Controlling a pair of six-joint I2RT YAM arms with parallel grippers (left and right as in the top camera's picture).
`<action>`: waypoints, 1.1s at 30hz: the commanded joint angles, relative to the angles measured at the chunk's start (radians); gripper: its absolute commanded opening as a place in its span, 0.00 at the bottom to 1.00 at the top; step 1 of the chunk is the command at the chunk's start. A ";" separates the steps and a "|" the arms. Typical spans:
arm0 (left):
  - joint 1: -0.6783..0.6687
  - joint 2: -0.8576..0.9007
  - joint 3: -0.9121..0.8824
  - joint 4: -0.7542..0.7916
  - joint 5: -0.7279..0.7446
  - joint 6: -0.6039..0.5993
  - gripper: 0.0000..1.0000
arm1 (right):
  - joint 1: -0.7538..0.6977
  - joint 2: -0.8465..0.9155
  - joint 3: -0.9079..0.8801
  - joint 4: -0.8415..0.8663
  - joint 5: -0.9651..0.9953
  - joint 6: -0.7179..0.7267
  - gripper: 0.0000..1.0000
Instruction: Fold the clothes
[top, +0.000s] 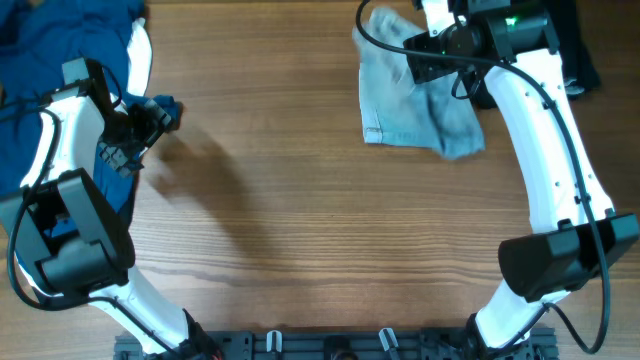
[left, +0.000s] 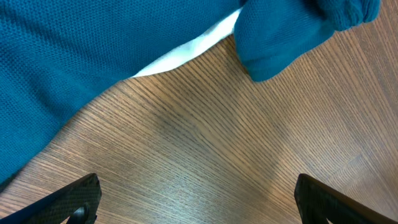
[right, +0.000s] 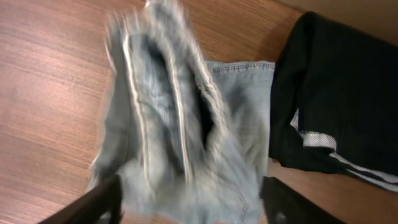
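Observation:
The pale blue denim shorts (top: 420, 105) lie crumpled at the far right of the wooden table. In the right wrist view they (right: 180, 124) look bunched and blurred, with a stitched hem at the top right. My right gripper (top: 428, 52) is over their far end; its jaws (right: 189, 202) are spread wide on either side of the denim and are not closed on it. My left gripper (top: 160, 110) is at the far left, open and empty over bare wood (left: 199, 199), just beside a blue garment.
A dark blue knit garment (top: 60, 30) with a white piece (top: 140, 50) under it lies at the far left corner; it fills the top of the left wrist view (left: 93, 43). A black garment (right: 336, 106) with a pale stripe lies just right of the shorts.

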 joint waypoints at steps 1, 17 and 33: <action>0.002 -0.018 0.014 0.003 -0.006 -0.013 1.00 | -0.005 -0.026 0.027 0.004 -0.034 0.010 0.78; 0.002 -0.018 0.014 0.002 -0.006 -0.013 1.00 | -0.027 -0.026 0.027 -0.012 -0.441 -0.025 0.97; 0.002 -0.018 0.014 0.002 -0.006 -0.013 1.00 | -0.074 -0.026 0.027 -0.027 -0.361 0.283 0.96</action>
